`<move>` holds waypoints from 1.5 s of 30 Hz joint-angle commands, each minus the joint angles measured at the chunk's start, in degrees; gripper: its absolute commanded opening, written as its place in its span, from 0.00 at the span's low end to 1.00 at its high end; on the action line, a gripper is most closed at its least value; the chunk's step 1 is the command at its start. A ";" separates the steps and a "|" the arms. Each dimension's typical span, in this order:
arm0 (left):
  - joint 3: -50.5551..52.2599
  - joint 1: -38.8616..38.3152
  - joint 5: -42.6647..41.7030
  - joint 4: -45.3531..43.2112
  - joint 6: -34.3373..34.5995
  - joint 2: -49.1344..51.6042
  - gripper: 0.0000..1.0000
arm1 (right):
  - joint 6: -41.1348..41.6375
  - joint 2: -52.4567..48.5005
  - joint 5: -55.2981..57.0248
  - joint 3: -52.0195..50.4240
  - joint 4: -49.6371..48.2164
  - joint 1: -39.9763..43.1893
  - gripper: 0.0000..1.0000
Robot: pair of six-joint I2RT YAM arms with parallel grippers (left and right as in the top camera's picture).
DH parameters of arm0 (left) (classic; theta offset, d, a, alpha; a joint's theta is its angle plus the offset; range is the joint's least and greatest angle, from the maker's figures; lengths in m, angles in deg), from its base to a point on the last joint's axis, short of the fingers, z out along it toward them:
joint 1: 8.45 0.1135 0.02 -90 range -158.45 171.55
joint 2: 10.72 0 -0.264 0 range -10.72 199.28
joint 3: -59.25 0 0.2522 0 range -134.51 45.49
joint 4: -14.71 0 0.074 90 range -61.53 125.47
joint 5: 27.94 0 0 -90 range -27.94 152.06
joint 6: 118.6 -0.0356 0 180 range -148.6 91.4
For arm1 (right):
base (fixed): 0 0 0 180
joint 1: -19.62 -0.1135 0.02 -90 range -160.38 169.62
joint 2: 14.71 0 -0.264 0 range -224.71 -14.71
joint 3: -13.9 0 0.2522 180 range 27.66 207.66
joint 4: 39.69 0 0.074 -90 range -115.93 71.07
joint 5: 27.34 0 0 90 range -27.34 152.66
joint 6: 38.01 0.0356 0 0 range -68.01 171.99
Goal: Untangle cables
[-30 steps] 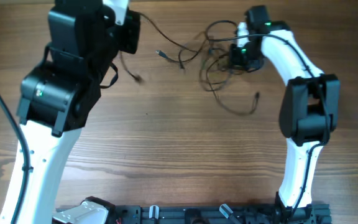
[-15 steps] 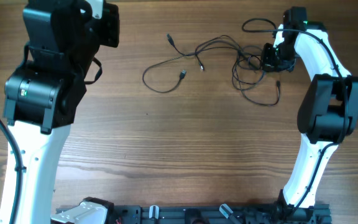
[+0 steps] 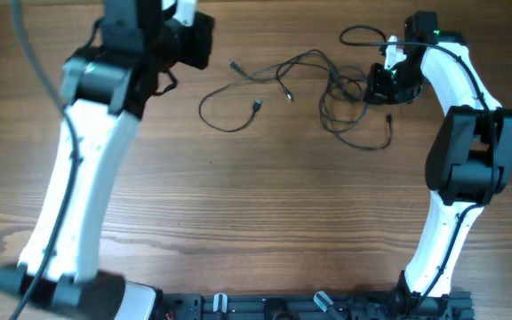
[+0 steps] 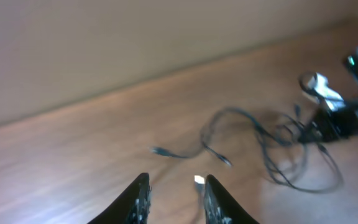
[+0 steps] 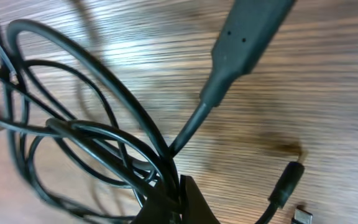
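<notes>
Tangle of thin black flexible cables [image 3: 334, 87] on brown wood-grain worktop [image 3: 265, 204], densest right at black two-finger right pincer [image 3: 382, 82] and just to its left. Right pincer closed tight on a bunch of those strands: in right wrist view, fingertips pressed together at bottom edge, several loops running into the nip, no gap showing. Just beyond that pincer, seen up close, thick black moulded plug [image 5: 248, 31] with its lead sloping down toward the grip, and a smaller plug end [image 5: 286, 183] lying on the wood beside the fingertips; contact with the pincer not possible to tell. Small loop curling out on the far side of right pincer, larger loop sagging on its near side, toward the robot's base. Farther left of right pincer, trailing out of the knot, long loose strand [image 3: 229, 131] in an open curve, flat on the wood, small plug ends close by. Black left pincer [image 3: 194, 40] well apart from right pincer, out past that loose strand, up above the wood. In left wrist view, its two dark fingers [image 4: 143, 198] narrowly parted, gripping nothing; small pale plug tip [image 4: 199, 181] visible in the gap, close to one finger, touching or not impossible to judge through the blur.
</notes>
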 commanded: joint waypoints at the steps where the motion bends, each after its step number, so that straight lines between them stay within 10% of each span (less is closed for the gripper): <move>1: -0.63 0.24 -9.60 0.92 0.57 4.66 0.30 | -3.15 3.80 -9.62 -0.11 -0.02 -0.24 0.05; 18: -0.57 -2.91 -27.17 2.45 -6.29 12.66 0.36 | -4.15 14.43 -26.21 -0.11 -2.23 -0.83 0.04; 45: -0.13 -5.55 -29.53 3.13 -10.05 16.83 0.39 | -4.28 24.92 -42.42 -0.11 -5.70 -2.67 0.05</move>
